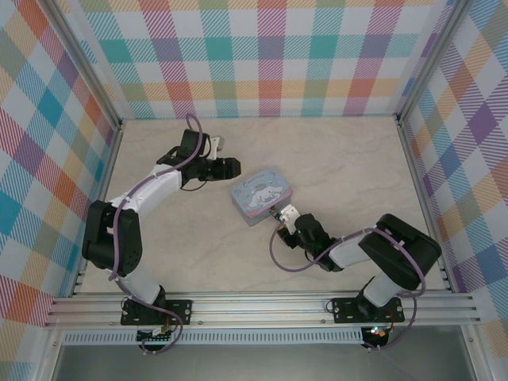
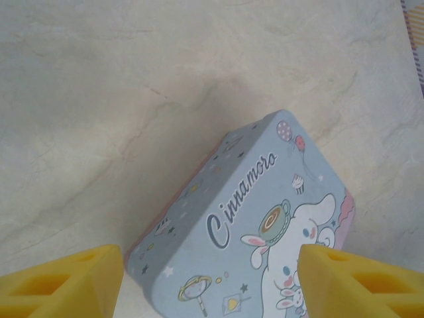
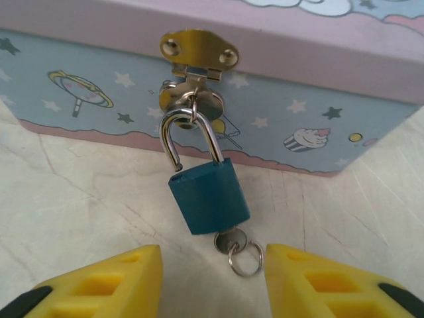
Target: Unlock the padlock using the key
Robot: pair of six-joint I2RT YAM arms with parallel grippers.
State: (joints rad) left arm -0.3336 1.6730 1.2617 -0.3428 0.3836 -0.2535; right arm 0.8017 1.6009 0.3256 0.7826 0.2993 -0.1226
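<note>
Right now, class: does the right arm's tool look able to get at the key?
Probably yes. The right tool is open, and the key in the padlock lies just ahead of its gap, with nothing in the way.

The top camera looks down from behind over the whole table (image 1: 349,159). Both wrist cameras are close to the tin (image 1: 260,194): the left above its lid, the right facing the side with the padlock (image 3: 209,195).

Left fingers (image 2: 66,281) spread wide, right fingers (image 3: 99,285) spread, held low
</note>
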